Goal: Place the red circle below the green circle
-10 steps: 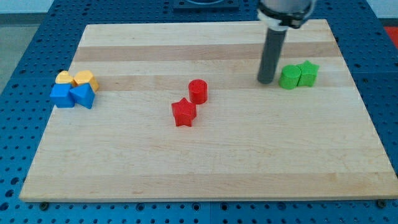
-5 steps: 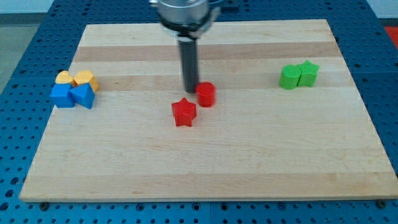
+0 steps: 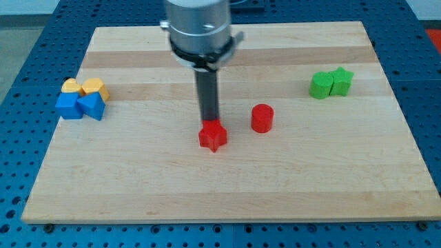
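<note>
The red circle [image 3: 262,118] stands near the board's middle, right of my tip. The green circle [image 3: 320,86] sits at the view's right, touching a green star [image 3: 341,80] on its right. The red circle lies to the left of and below the green circle, well apart from it. My tip [image 3: 209,124] rests at the top edge of a red star [image 3: 213,136], touching or nearly touching it. The dark rod rises straight from the tip to the arm's wrist.
At the view's left a cluster holds two yellow blocks [image 3: 84,87] above a blue block [image 3: 68,105] and a blue triangle-like block [image 3: 91,106]. The wooden board [image 3: 227,193] lies on a blue perforated table.
My tip swept from beside the green circle leftwards to the red blocks. The red circle slid right and slightly down. The red star shifted a little right and down.
</note>
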You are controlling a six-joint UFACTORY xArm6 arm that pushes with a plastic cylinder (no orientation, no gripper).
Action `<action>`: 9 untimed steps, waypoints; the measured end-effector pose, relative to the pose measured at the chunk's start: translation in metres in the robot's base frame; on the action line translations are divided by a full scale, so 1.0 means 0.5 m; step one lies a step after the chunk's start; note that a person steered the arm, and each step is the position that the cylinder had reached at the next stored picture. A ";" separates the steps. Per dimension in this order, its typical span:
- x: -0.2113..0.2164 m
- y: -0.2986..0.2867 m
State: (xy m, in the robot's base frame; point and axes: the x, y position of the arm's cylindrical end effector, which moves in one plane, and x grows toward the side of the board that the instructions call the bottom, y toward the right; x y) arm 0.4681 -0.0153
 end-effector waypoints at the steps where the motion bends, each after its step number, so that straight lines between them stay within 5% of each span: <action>1: 0.007 0.132; 3: 0.000 0.274; 5: 0.016 0.191; 9: -0.023 0.217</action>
State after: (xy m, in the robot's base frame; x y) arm 0.4567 0.0934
